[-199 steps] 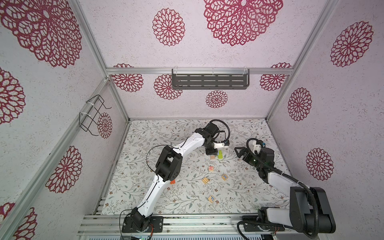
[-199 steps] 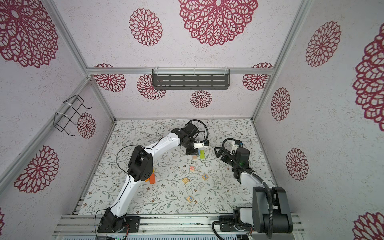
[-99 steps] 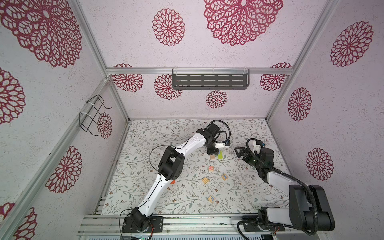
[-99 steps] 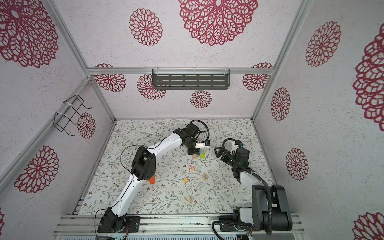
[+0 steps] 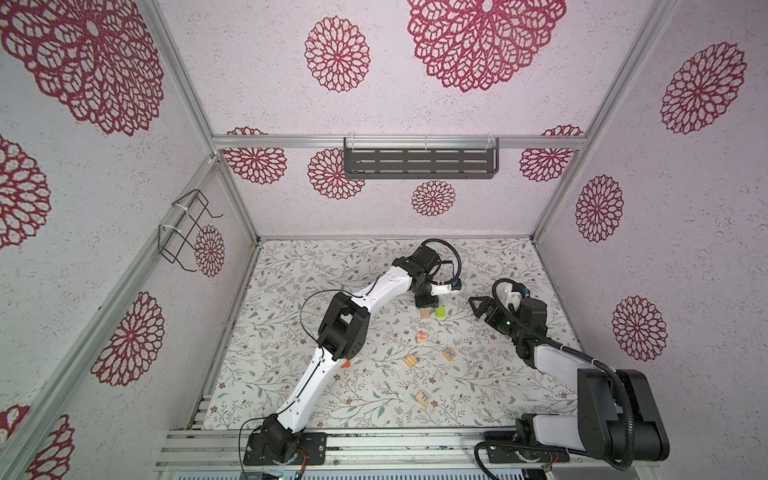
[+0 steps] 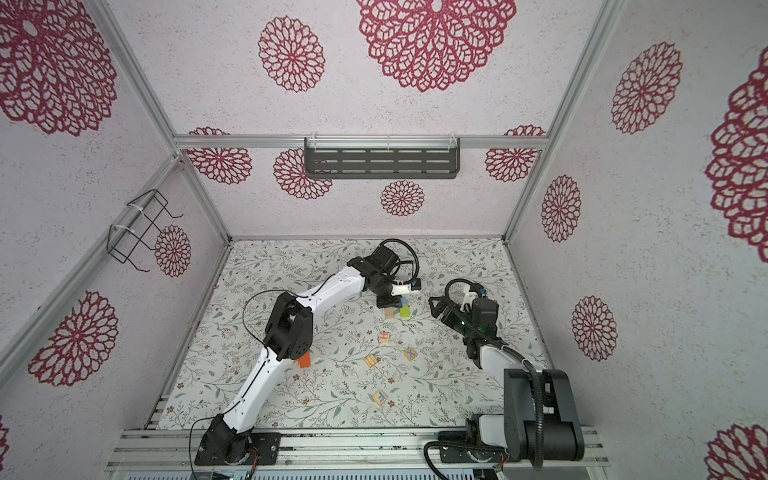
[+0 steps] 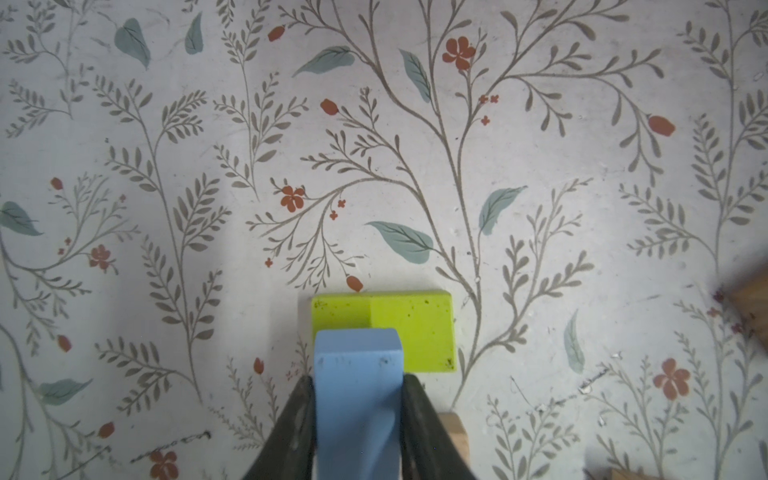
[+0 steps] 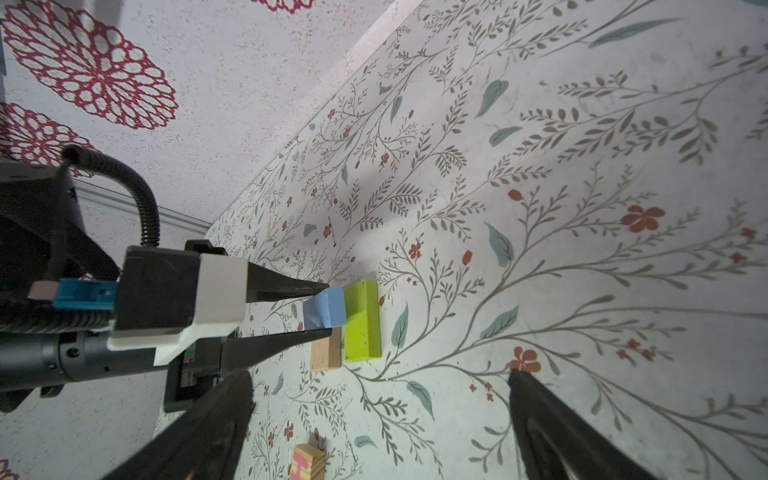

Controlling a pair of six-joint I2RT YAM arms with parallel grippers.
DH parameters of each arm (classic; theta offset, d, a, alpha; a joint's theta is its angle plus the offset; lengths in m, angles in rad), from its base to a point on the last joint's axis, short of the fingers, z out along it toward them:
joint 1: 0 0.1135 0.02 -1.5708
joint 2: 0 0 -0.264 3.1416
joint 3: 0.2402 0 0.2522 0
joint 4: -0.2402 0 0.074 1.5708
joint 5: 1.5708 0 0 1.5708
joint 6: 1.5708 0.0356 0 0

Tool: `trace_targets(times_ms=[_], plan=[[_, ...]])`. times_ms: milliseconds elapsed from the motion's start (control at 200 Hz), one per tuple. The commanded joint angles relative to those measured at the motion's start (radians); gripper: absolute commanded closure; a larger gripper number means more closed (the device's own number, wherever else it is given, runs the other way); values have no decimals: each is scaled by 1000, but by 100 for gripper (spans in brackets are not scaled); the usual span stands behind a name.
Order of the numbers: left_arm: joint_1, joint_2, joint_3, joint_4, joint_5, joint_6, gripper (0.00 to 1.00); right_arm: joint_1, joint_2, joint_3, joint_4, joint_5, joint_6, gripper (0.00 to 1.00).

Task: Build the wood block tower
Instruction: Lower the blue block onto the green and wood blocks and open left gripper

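Observation:
My left gripper [image 7: 358, 380] is shut on a blue block [image 7: 357, 395], which hangs just above a lime block [image 7: 409, 328] lying flat on the floral table. A tan bar [image 8: 326, 353] lies right beside the lime block [image 8: 363, 322]; the blue block [image 8: 326, 309] hovers over their far ends. In both top views the left gripper [image 5: 428, 302] stands over this pair at the table's middle back. My right gripper [image 8: 379, 374] is open and empty, a short way to the right of them [image 5: 476, 305]. No stacked tower shows.
Several letter cubes lie loose nearer the front: a pink-lettered cube [image 5: 422, 337], a blue-lettered cube [image 5: 449, 354], a striped cube [image 5: 411, 361] and another [image 5: 423, 397]. An orange block [image 6: 304, 360] peeks out under the left arm's elbow. Walls enclose the table.
The left arm has shifted slightly to the right with the blue block still in its jaws. The right arm has hardly moved.

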Motion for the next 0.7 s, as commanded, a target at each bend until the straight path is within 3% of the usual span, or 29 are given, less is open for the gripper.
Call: trace_targets(times_ms=[0,235,440,695], plan=[[9,19,7,19,16,34,83,-10,3,5,37,-7,8,1],[10,20,-5,27,-7,45,73,-13,-4,3,32,-4,7,1],[10,19,-15,33,-27,54,52,-15,-13,0,25,-2,3,1],[8,3,-21,47,-50,54,42,-20,-25,-3,19,-3,0,1]])
